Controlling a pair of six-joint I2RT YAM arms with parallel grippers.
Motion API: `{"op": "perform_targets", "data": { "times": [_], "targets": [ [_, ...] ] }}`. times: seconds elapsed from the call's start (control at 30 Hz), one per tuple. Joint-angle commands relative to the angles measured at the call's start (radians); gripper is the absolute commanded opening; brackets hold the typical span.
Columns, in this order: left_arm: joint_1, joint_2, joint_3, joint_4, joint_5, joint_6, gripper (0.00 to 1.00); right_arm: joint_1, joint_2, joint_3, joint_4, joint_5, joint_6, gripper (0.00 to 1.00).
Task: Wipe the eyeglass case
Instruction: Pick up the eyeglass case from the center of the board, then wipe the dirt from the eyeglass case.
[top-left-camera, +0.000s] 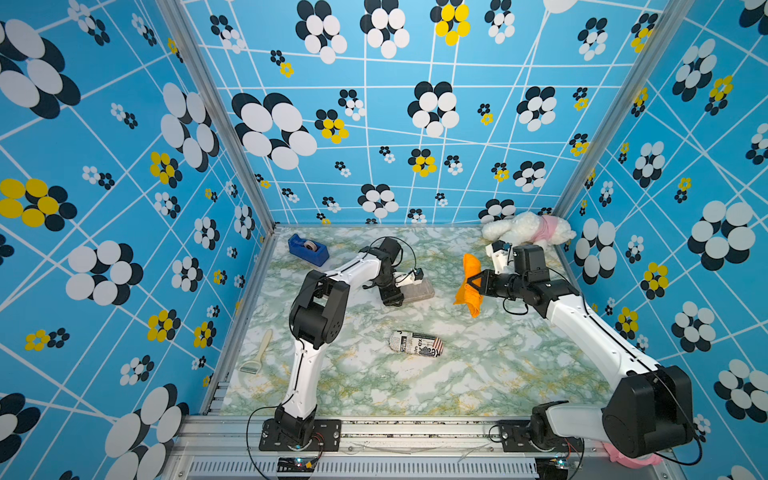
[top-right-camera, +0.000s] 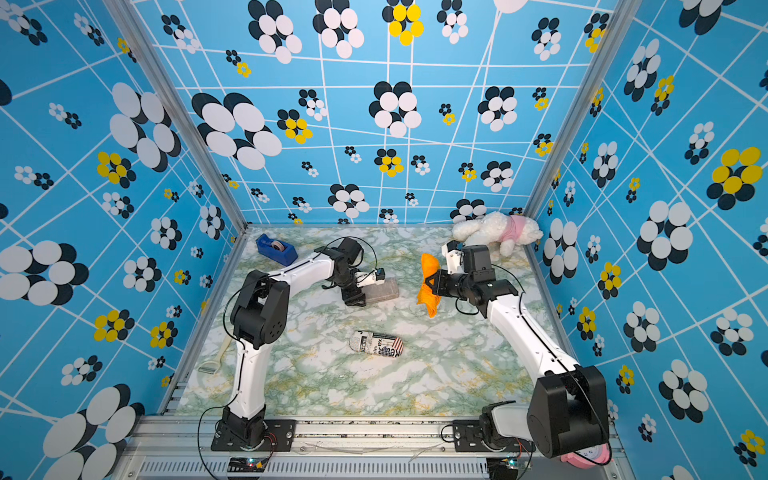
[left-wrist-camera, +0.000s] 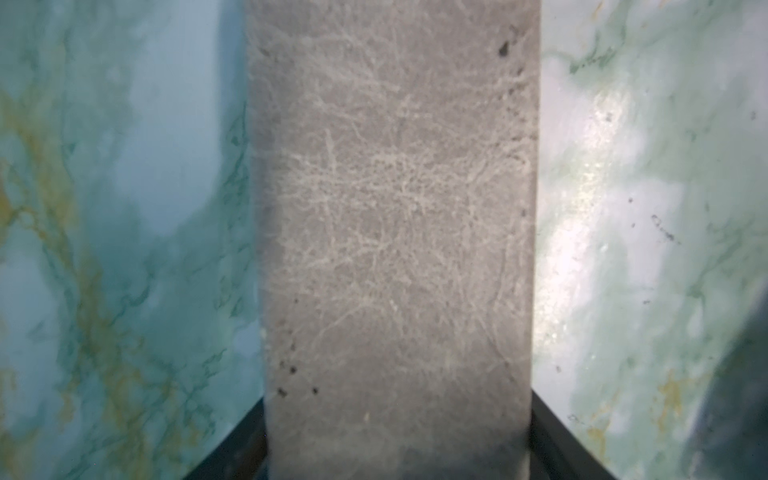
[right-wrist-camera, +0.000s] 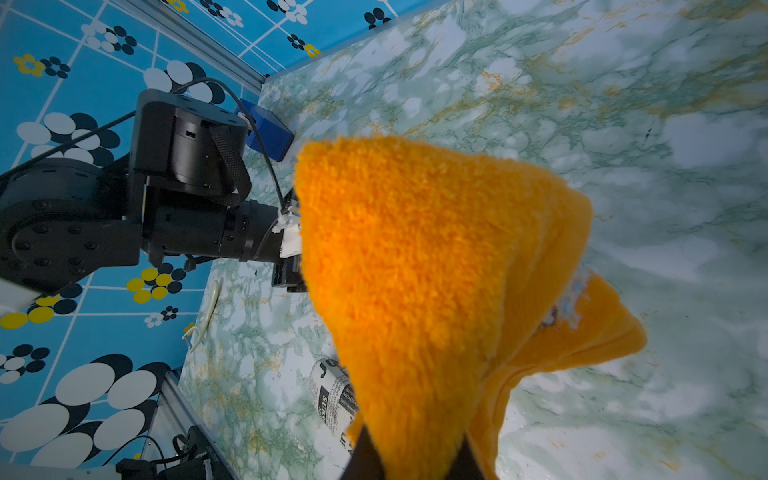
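**Grey case at the left tool, orange cloth held off to its side**

Clock directions are read in a top view, with 12 o'clock at the far wall.

The eyeglass case (top-left-camera: 417, 291), a grey felt-like oblong, lies flat on the marbled surface (top-left-camera: 478, 374), a little toward 12 o'clock from the middle. The left tool (top-left-camera: 394, 296) sits at the case's 9 o'clock end. In the left wrist view the case (left-wrist-camera: 395, 228) runs straight out between the two dark fingers (left-wrist-camera: 245, 449), which stand close against its long sides. I cannot tell whether they are pressing it.

The right tool (top-left-camera: 471, 284) is clamped tight on a fluffy orange cloth (top-left-camera: 470, 264). The cloth hangs in folds at 3 o'clock from the case and does not touch it. In the right wrist view the cloth (right-wrist-camera: 415, 270) fills the middle and hides the case.

A printed pouch (top-left-camera: 417, 344) lies at 6 o'clock from the case, well apart. A blue tape dispenser (top-left-camera: 308, 249) sits near the 11 o'clock corner. A white plush dog (top-left-camera: 528, 228) in pink lies at the 1 o'clock corner, and a pale peeler (top-left-camera: 257, 353) lies by the 8 o'clock edge.
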Motion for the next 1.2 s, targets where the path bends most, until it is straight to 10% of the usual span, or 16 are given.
{"op": "perform_targets", "data": {
  "times": [0.0,0.7,1.17],
  "targets": [
    [-0.044,-0.123,-0.058,0.031,-0.029,-0.020,0.45,-0.003,-0.053,0.051,-0.077,0.020,-0.044,0.00],
    [-0.269,-0.343,-0.270,0.297,-0.026,-0.182,0.35,0.035,0.082,-0.030,0.000,-0.260,0.159,0.00],
    [-0.283,-0.195,-0.203,0.324,0.077,-0.212,0.37,0.040,0.174,-0.142,0.037,-0.215,0.117,0.00]
  ]
}}
